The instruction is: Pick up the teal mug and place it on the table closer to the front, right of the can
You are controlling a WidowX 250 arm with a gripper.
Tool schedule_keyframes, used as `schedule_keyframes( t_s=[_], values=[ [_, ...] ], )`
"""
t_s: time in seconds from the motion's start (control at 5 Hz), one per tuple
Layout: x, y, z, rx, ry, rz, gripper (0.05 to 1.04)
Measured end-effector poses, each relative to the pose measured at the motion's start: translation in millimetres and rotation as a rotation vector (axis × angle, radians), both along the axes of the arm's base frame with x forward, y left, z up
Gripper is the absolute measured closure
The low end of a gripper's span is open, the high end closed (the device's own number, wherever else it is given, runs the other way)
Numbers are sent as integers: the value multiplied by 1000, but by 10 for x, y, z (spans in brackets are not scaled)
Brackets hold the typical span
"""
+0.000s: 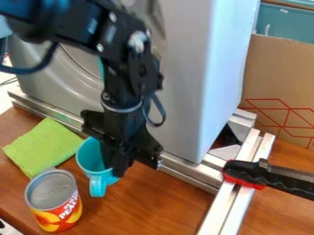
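Observation:
The black gripper (116, 166) hangs down from the upper left, its tip at the right side of a turquoise cup (90, 157) and overlapping the cup's rim. The cup is on the wooden table, with its handle toward the camera; part of its right side is hidden behind the gripper. Left of and in front of the cup stands a can (56, 202) with a grey top and a red and yellow label. A green cloth (44, 144) lies flat behind the can, to the cup's left.
Behind the gripper stands a large grey machine (190, 73) with a round door, bordered by metal rails (184, 172). Another pair of rails runs toward the front right, with a black and red clamp (245, 173) across it. A cardboard box (276, 87) is at the right.

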State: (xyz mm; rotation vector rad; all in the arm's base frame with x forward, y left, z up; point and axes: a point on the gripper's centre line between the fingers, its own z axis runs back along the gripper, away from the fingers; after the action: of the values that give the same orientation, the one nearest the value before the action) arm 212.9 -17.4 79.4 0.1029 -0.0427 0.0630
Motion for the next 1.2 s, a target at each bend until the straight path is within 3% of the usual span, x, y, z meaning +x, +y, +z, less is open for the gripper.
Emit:
schedule_keyframes(
  t_s=[0.4, 0.6, 1.0, 1.2],
  values=[
    [-178, -456, -273, -164, 82, -151, 996],
    [-231, -470, -464, -155, 172, -270, 996],
    [-424, -370, -707, -148, 149, -241, 996],
    [-444, -394, -790, -171, 138, -238, 996]
  ],
)
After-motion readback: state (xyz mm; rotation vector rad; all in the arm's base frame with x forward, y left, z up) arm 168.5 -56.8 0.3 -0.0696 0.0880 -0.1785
